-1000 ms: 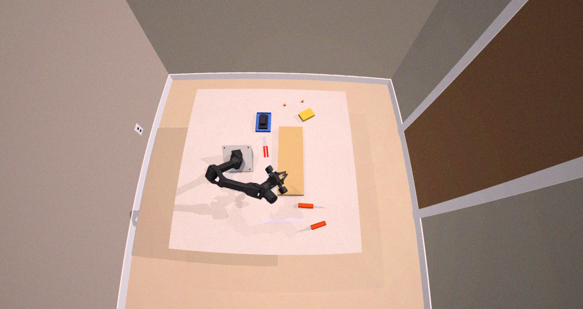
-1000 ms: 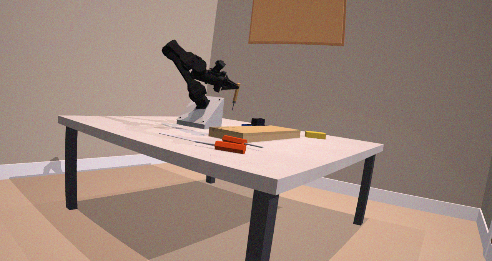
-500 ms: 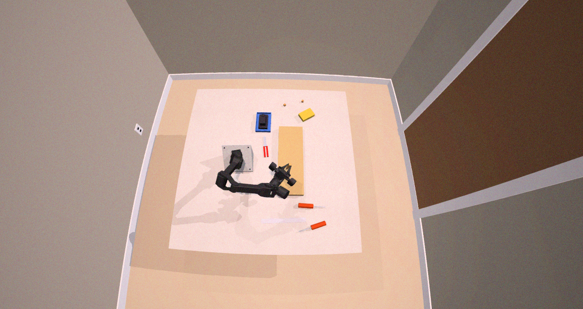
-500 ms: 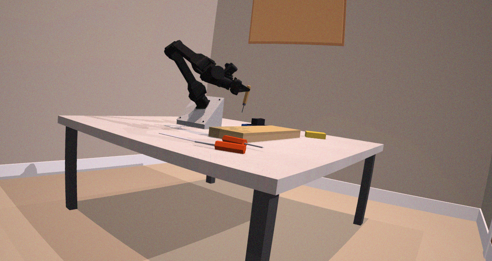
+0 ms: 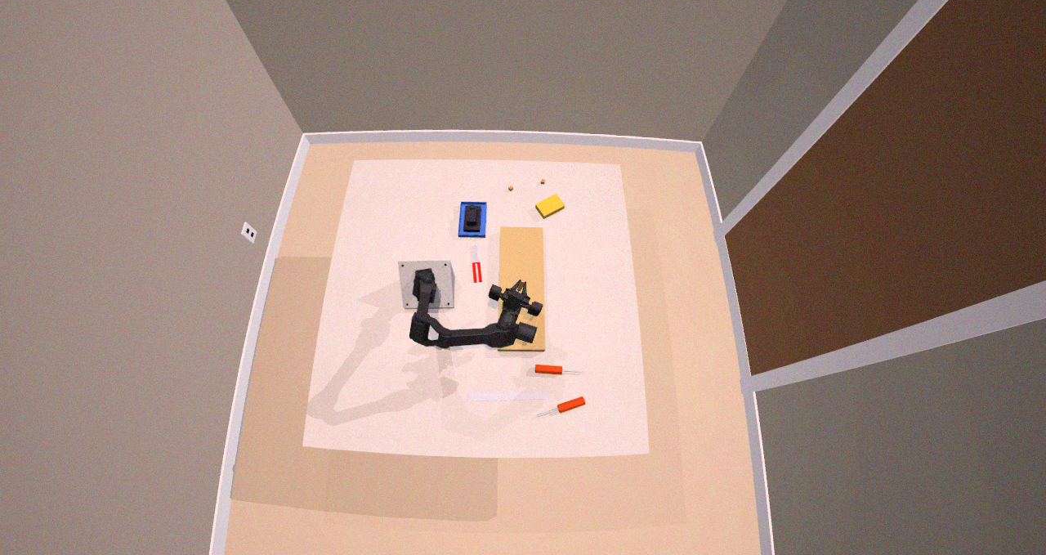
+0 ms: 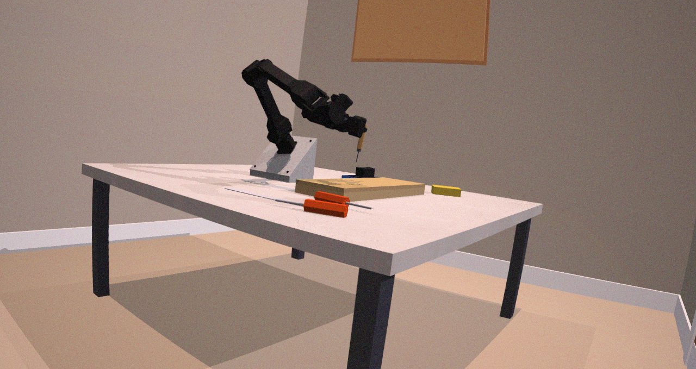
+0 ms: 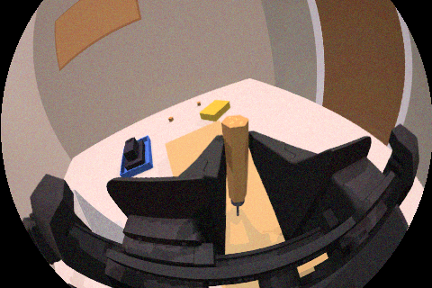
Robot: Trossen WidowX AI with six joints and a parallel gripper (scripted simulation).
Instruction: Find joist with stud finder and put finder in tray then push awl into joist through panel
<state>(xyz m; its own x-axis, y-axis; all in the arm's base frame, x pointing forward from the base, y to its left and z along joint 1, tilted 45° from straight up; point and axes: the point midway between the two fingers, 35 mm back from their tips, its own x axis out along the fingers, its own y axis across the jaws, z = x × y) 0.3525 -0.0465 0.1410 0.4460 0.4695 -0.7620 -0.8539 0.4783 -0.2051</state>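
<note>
Awl: clamped in gripper, tip downward, above panel, presumably for straight push. Stud finder: in blue tray, wrist view's left, apparently finished with.

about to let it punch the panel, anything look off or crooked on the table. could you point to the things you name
Nothing looks damaged or spilled. One mild oddity: in the exterior view the awl (image 6: 360,141) (image 7: 236,162), held in the gripper (image 5: 520,285) (image 7: 236,139) above the panel (image 5: 527,252) (image 6: 379,182) (image 7: 191,143), leans slightly, though the push should be straight down.
</note>
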